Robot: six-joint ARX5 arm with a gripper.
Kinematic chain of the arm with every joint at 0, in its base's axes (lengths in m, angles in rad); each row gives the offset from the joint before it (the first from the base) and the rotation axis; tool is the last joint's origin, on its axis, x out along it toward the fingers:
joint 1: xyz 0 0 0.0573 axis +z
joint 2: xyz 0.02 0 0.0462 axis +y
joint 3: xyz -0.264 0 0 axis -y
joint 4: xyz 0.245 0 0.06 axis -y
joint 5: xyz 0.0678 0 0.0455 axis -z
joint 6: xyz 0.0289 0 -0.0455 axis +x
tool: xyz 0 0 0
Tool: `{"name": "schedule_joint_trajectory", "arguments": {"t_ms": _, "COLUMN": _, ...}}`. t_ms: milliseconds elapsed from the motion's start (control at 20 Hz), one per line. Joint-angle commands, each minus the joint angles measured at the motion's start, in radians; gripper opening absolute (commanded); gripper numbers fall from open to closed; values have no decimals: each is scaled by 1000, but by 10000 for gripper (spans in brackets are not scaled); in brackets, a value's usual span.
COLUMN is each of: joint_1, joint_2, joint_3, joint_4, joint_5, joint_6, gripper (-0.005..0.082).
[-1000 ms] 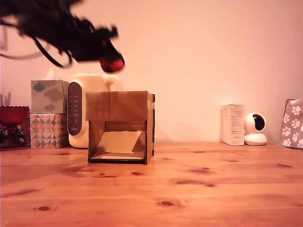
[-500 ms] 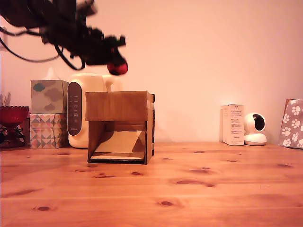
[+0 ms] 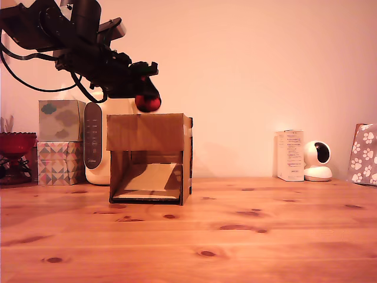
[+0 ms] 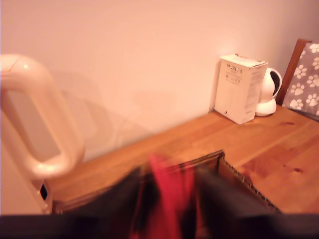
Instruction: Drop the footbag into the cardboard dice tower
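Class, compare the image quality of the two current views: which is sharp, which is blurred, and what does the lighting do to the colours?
Exterior view: sharp throughout under a warm orange cast; the cardboard dice tower shades its own opening and the gripper reads as a dark silhouette around the footbag. Wrist view: the foreground fingers and footbag are smeared, while the white box stays fairly crisp.

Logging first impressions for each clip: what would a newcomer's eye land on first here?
Most striking is the black gripper reaching in from the exterior view's upper left, clamped on the red and black footbag just above the top of the cardboard dice tower. The tower stands on the wooden table, its front opening showing a slanted ramp. Behind it sits a cream appliance beside stacked tissue boxes.
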Motion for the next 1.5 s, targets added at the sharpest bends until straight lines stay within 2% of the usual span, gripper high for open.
{"name": "schedule_joint_trajectory", "arguments": {"t_ms": 0, "joint_1": -2, "joint_2": -5, "joint_3": -2, "joint_4": -26, "joint_5": 4, "joint_6": 7, "gripper": 786}}
{"name": "schedule_joint_trajectory", "arguments": {"t_ms": 200, "joint_1": -5, "joint_2": -61, "joint_3": -2, "joint_4": -147, "joint_5": 4, "joint_6": 7, "gripper": 777}}
{"name": "schedule_joint_trajectory", "arguments": {"t_ms": 250, "joint_1": -5, "joint_2": -82, "joint_3": -2, "joint_4": -182, "joint_5": 4, "joint_6": 7, "gripper": 757}}
{"name": "schedule_joint_trajectory", "arguments": {"t_ms": 300, "joint_1": -5, "joint_2": -109, "joint_3": -2, "joint_4": -230, "joint_5": 4, "joint_6": 7, "gripper": 697}}
{"name": "schedule_joint_trajectory", "arguments": {"t_ms": 350, "joint_1": -5, "joint_2": -133, "joint_3": -2, "joint_4": -274, "joint_5": 4, "joint_6": 7, "gripper": 594}}
{"name": "schedule_joint_trajectory", "arguments": {"t_ms": 400, "joint_1": -5, "joint_2": -157, "joint_3": -2, "joint_4": -321, "joint_5": 4, "joint_6": 7, "gripper": 443}}
{"name": "schedule_joint_trajectory", "arguments": {"t_ms": 500, "joint_1": -4, "joint_2": -197, "joint_3": -2, "joint_4": -413, "joint_5": 5, "joint_6": 10, "gripper": 55}}
{"name": "schedule_joint_trajectory", "arguments": {"t_ms": 550, "joint_1": -5, "joint_2": -209, "joint_3": -2, "joint_4": -438, "joint_5": 11, "joint_6": 17, "gripper": -19}}
{"name": "schedule_joint_trajectory", "arguments": {"t_ms": 650, "joint_1": -5, "joint_2": -226, "joint_3": -2, "joint_4": -472, "joint_5": 15, "joint_6": 24, "gripper": -19}}
{"name": "schedule_joint_trajectory", "arguments": {"t_ms": 900, "joint_1": -5, "joint_2": -235, "joint_3": -6, "joint_4": -513, "joint_5": 101, "joint_6": 24, "gripper": -19}}
{"name": "schedule_joint_trajectory", "arguments": {"t_ms": 1050, "joint_1": -5, "joint_2": -248, "joint_3": -21, "joint_4": -511, "joint_5": 119, "joint_6": 24, "gripper": -19}}
{"name": "schedule_joint_trajectory", "arguments": {"t_ms": 1450, "joint_1": -4, "joint_2": -433, "joint_3": -363, "joint_4": -288, "joint_5": 124, "joint_6": 13, "gripper": -19}}
